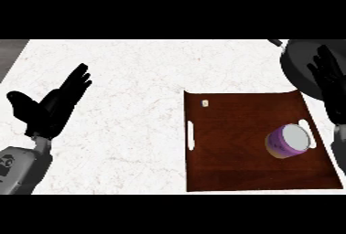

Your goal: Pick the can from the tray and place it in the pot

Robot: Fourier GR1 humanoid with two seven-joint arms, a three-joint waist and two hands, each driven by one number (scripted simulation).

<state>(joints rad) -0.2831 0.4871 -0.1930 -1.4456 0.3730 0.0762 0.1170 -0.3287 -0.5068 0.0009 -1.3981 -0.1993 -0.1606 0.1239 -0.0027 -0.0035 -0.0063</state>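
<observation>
The task is at its opening step: the can [290, 141] has not been picked up. It stands on the brown tray [236, 160], on the tray's right-hand part, just beside the slot handle on that side, with its pale top showing and its purple side facing the near edge. Nothing touches it.

The right hand [330, 75] is beyond the tray's far right corner, lying across the dark pot [297, 64], which sits on the counter [121, 68] just past that corner and is partly cut off by the view's edge. The fingers of this hand are straight and apart and hold nothing. The left hand [51, 107] rests well to the left of the tray, open, its fingers up and spread, also holding nothing.

The next move, as a judgement, belongs to the right hand: it needs to come back from over the pot toward the tray's right part, drop beside the can and curl its fingers round the purple side. After that comes a lift clear of the tray and a short carry past the far right corner into the pot.

No brand or writing can be read on the can. A small pale mark [205, 103] near the tray's far left corner is too small to make out.
</observation>
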